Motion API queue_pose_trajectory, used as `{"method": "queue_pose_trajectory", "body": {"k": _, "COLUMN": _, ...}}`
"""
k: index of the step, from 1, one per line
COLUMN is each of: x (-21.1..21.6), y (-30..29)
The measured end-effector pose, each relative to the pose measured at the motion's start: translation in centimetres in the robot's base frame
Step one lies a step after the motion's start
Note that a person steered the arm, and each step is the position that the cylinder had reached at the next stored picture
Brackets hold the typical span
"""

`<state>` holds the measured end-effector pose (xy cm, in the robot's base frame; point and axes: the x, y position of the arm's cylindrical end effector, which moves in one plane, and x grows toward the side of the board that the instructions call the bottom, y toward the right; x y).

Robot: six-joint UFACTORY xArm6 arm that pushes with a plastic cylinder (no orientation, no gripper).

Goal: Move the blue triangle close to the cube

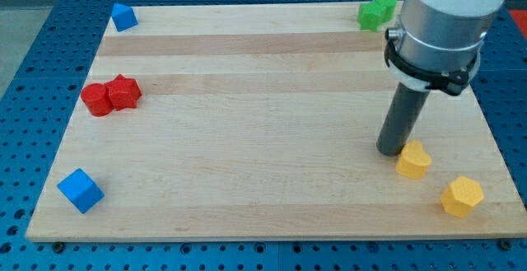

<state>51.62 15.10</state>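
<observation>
So the biggest thing here is the wooden board (272,123), sitting on a blue pegboard table (33,65). Next up is the arm's grey cylinder body (440,24) at the far right, with the dark rod (402,119) hanging off it. No fingers on this rig, so nothing to open or close; my tip (390,150) is down on the board, right beside the yellow heart-ish block (413,159), on its left, basically touching as far as I can tell.

Blocks now: the blue cube (80,190) is at the near left corner. The two red blocks (111,95) sit pressed together at the left edge, shapes hard to call. The two green blocks are at the far edge, just left of the arm. A yellow hexagon (461,195) sits near right. The blue triangle (123,16) is way off in the far left corner, well apart from both the cube and my tip.
</observation>
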Motion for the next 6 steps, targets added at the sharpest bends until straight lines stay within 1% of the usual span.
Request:
{"method": "queue_pose_trajectory", "body": {"k": 2, "x": 3.5, "y": 2.4}}
{"method": "queue_pose_trajectory", "body": {"k": 3, "x": 3.3, "y": 0.2}}
{"method": "queue_pose_trajectory", "body": {"k": 4, "x": 0.7, "y": -4.2}}
{"method": "queue_pose_trajectory", "body": {"k": 5, "x": -5.6, "y": -6.4}}
{"method": "queue_pose_trajectory", "body": {"k": 6, "x": -13.2, "y": -14.0}}
